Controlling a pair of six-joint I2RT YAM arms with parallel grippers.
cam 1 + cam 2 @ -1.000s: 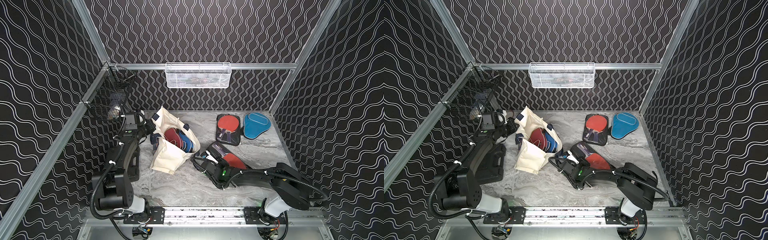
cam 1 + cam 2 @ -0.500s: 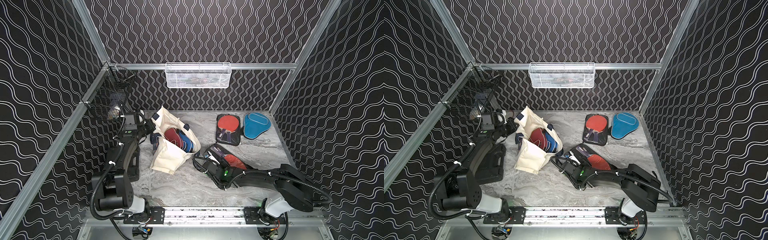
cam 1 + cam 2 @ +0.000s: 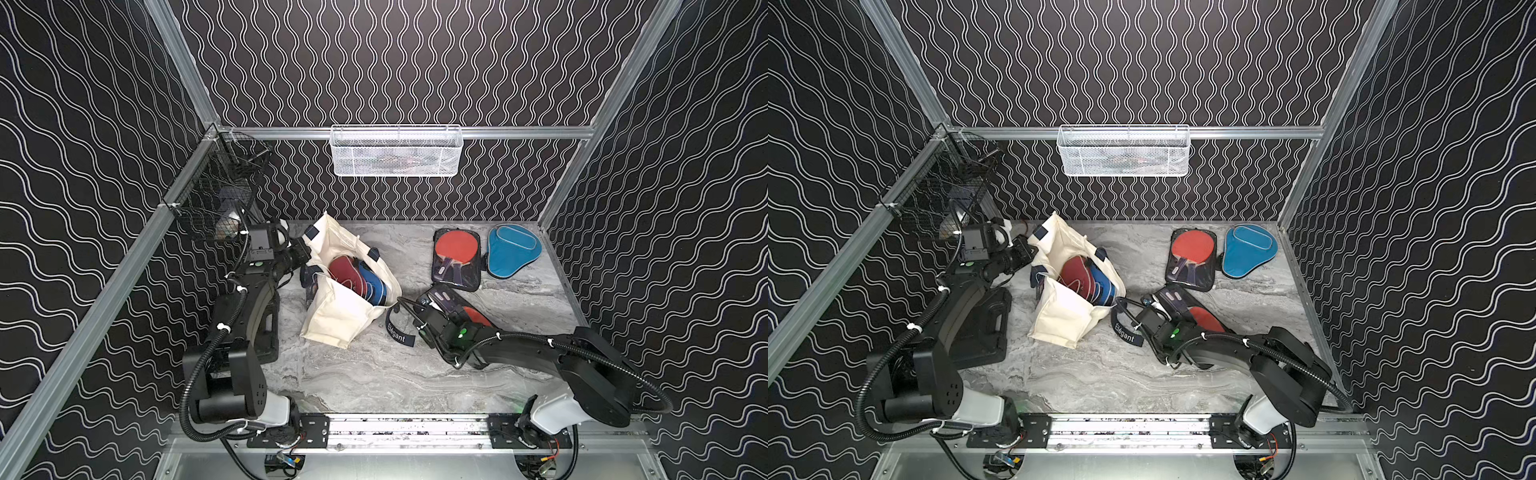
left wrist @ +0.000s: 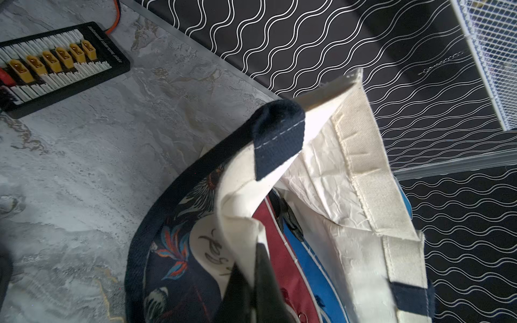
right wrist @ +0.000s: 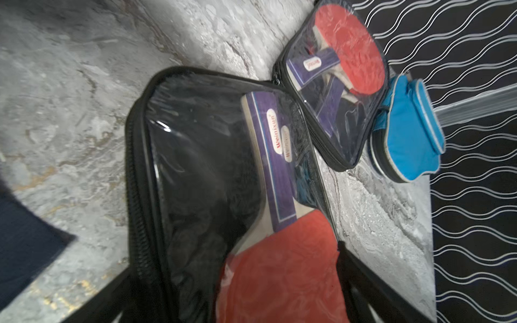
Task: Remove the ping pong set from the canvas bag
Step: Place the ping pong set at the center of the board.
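Ping pong set pieces lie partly out of the bag and partly in it, so I start at my right pincer. Its jaws stand wide apart, one on either side of a clear pouch that lies flat on the table beneath them; nothing is held. Just beyond it rests the second clear pouch, red paddle showing. The teal cover sits right against that one's far edge. All three are outside the canvas bag.

My left pincer is clamped on the bag's cream rim, near where a navy strap is sewn on, holding the mouth up and open. Inside, the maroon cover and the blue cover stand on edge, side by side, their tops below the rim.

I judge these two light and flat: padded fabric over a stiff paddle, so they should not crumple, though the fabric may slide between smooth pads. The exposed top edge of the maroon one looks like the best hold, pinched across its thin side. The bag is soft and will likely drag along unless my left pins it.
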